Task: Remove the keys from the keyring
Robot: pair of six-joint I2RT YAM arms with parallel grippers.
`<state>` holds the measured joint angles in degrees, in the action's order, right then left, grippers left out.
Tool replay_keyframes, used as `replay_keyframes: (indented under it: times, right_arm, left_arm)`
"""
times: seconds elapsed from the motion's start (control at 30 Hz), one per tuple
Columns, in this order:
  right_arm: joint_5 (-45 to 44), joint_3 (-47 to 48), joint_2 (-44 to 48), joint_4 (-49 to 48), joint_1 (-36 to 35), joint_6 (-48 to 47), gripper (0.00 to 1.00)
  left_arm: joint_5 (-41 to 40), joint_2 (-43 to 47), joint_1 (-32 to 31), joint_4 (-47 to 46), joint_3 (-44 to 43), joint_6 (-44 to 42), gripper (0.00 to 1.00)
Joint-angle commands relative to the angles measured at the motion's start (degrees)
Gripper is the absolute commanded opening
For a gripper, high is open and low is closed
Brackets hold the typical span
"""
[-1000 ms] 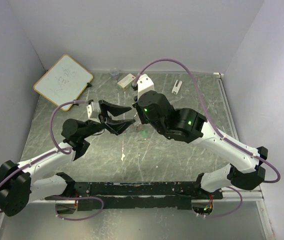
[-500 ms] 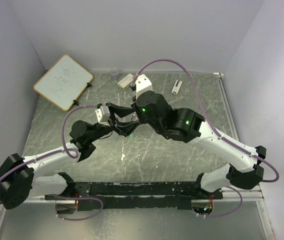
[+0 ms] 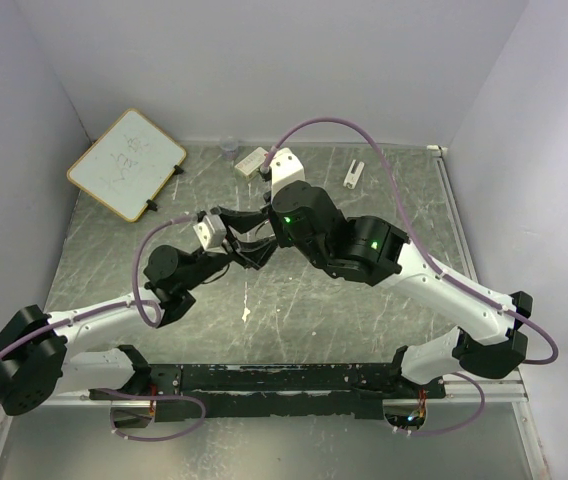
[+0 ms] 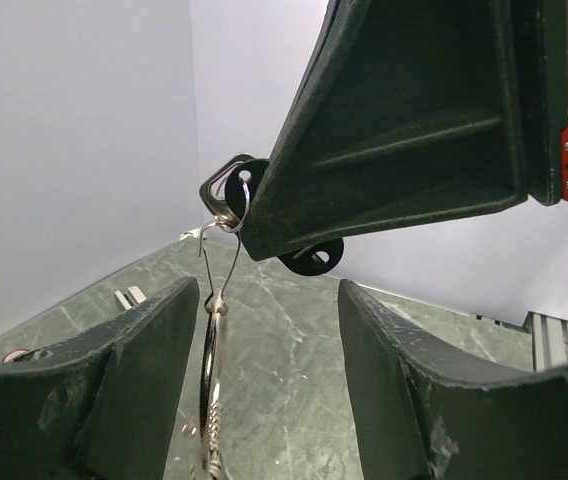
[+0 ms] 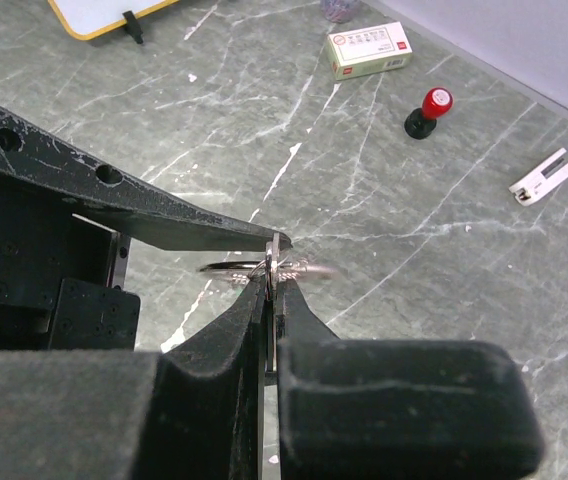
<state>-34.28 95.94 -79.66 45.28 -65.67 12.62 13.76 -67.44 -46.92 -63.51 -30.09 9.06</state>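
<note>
My right gripper (image 3: 277, 214) is shut on a thin metal key (image 5: 277, 258) and holds it above the table. In the left wrist view the key's black head (image 4: 309, 258) shows under the right finger. The keyring (image 4: 220, 235), thin silver wire loops, hangs from it, with a larger shiny ring (image 4: 209, 400) dangling below. In the right wrist view the keyring (image 5: 234, 268) lies flat just past my right gripper's (image 5: 274, 282) tips. My left gripper (image 4: 264, 300) is open, its fingers (image 4: 144, 340) on either side of the dangling ring, not touching it. No green-headed key shows.
A whiteboard (image 3: 126, 163) leans at the back left. A small white box (image 5: 369, 50), a red-and-black stamp (image 5: 427, 110) and a white clip (image 5: 544, 177) lie at the back of the table, with a small clear cup (image 3: 229, 148) by the wall.
My left gripper has moved right and slightly down to the right gripper, and its open fingers now straddle the hanging ring. The right gripper has barely moved.
</note>
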Motion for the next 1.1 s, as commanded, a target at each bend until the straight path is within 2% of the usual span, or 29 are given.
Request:
replay_keyframes:
  times: [0.0, 0.37, 0.7, 0.8, 1.07]
  right_arm:
    - [-0.4, -0.3, 0.2, -1.9, -0.4, -0.3, 0.0]
    - [-0.1, -0.1, 0.2, -2.0, -0.4, -0.2, 0.0]
    - [-0.1, -0.3, 0.3, -2.2, -0.7, -0.4, 0.0]
    - [-0.1, -0.4, 0.5, -2.1, -0.7, -0.3, 0.0]
    - [0.0, -0.8, 0.7, -2.2, -0.8, -0.2, 0.0]
  left_arm:
    - [-2.3, -0.2, -1.1, -0.1, -1.2, -2.7, 0.67]
    - [-3.6, 0.6, -1.5, 0.4, -0.7, -5.2, 0.54]
    - [-5.5, -0.1, -1.6, -0.7, -1.1, -5.5, 0.55]
    - [-6.0, -0.7, -1.6, -1.0, -1.4, -5.6, 0.48]
    - [-7.2, -0.9, -1.7, -1.3, -1.8, -6.7, 0.44]
